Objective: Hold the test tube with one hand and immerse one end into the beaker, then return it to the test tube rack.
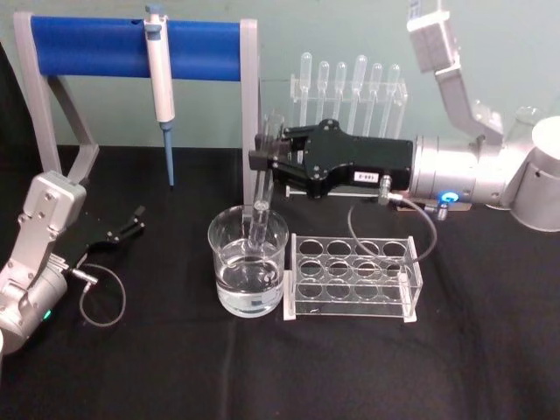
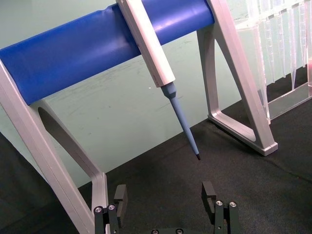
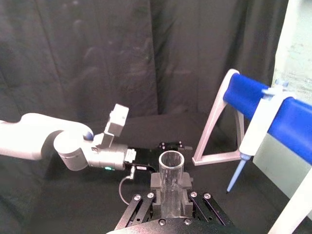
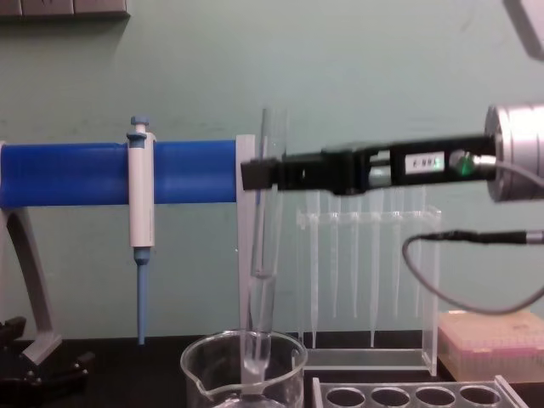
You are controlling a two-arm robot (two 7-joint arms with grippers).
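The head view looks steeply down on the black-clothed table (image 1: 175, 367); the chest view looks level across it (close behind the wide clear glass beaker (image 4: 212, 374)). All four share the blue-barred grey metal stand (image 1: 105, 48), nearest from the left wrist.

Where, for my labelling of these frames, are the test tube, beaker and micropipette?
test tube (image 4: 264, 225): chest view, middle of its glass shaft.
beaker (image 1: 248, 297): head view, front glass wall.
micropipette (image 1: 159, 79): head view, white body.
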